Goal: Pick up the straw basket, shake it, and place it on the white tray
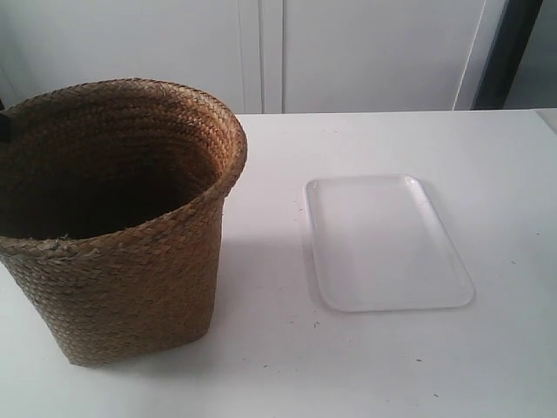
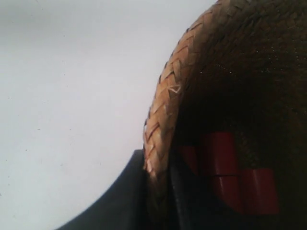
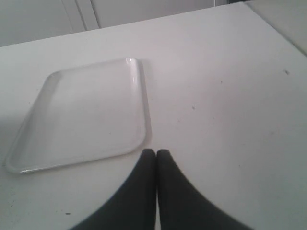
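The brown woven straw basket stands on the white table at the exterior view's left. Its braided rim runs between the two dark fingers of my left gripper, one outside the wall and one inside, shut on it. Red cylinder-shaped things lie in the basket's dark bottom. The white tray lies flat to the right of the basket, bare. My right gripper hovers over the table just off the white tray's corner, its fingers pressed together with nothing in them.
White cabinet doors stand behind the table's far edge. A dark upright strip is at the back right. Bare table top lies to the right of the tray.
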`<state>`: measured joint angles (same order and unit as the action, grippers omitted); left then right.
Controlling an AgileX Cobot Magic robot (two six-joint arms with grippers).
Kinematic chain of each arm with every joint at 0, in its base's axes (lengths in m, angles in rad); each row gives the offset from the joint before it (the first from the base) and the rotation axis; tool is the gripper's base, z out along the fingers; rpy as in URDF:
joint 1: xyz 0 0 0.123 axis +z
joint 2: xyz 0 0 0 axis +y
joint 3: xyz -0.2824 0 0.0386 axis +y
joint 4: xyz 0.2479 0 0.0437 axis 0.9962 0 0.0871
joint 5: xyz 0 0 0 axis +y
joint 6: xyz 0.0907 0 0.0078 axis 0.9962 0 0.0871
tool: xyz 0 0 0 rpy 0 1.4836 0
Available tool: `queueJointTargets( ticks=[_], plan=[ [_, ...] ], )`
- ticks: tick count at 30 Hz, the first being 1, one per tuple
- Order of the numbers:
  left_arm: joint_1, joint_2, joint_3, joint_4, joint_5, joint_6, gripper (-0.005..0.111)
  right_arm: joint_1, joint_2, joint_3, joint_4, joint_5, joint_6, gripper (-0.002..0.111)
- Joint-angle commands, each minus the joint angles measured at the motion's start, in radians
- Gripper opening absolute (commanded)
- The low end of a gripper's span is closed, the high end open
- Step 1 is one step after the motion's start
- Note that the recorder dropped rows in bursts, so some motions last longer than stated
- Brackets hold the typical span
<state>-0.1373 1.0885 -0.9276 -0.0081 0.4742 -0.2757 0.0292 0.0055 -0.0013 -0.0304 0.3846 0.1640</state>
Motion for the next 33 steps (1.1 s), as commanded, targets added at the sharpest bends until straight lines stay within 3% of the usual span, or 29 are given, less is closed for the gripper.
queueJointTargets(
  ticks=[1, 9, 11, 13, 16, 18, 21, 25, 33],
  plan=[
    [-0.005, -0.002, -0.003, -0.028, -0.001, 0.013, 0.000, 0.002, -0.006, 0.001, -0.015, -0.163, -0.015, 0.000],
    [-0.005, -0.002, -0.003, -0.028, -0.012, 0.013, 0.000, 0.002, -0.006, 0.001, 0.232, -0.505, 0.119, 0.000],
    [-0.005, -0.002, -0.003, -0.028, -0.021, 0.013, 0.000, 0.004, -0.006, 0.001, 0.293, -0.584, 0.267, 0.000],
    [-0.005, -0.002, -0.003, -0.028, -0.029, 0.013, 0.000, 0.017, -0.006, -0.004, 0.218, -0.564, 0.416, 0.000],
    [-0.005, -0.002, -0.003, -0.028, -0.029, 0.013, 0.000, 0.062, -0.006, -0.034, -0.105, -0.572, 0.670, 0.000],
    [-0.005, 0.000, -0.003, -0.028, -0.033, 0.013, 0.000, 0.095, 0.024, -0.038, -0.363, -0.712, 0.900, 0.000],
    [-0.005, -0.001, -0.003, -0.028, -0.036, 0.013, 0.000, 0.110, 0.123, -0.058, -0.608, -1.055, 1.097, 0.000],
    [-0.005, -0.001, -0.003, -0.028, -0.033, 0.013, 0.000, 0.110, 0.300, -0.136, -0.736, -1.317, 1.117, 0.000],
    [-0.005, -0.001, -0.003, -0.036, -0.033, 0.013, 0.000, 0.110, 0.648, -0.318, -0.782, -1.528, 1.054, 0.000]
  ],
)
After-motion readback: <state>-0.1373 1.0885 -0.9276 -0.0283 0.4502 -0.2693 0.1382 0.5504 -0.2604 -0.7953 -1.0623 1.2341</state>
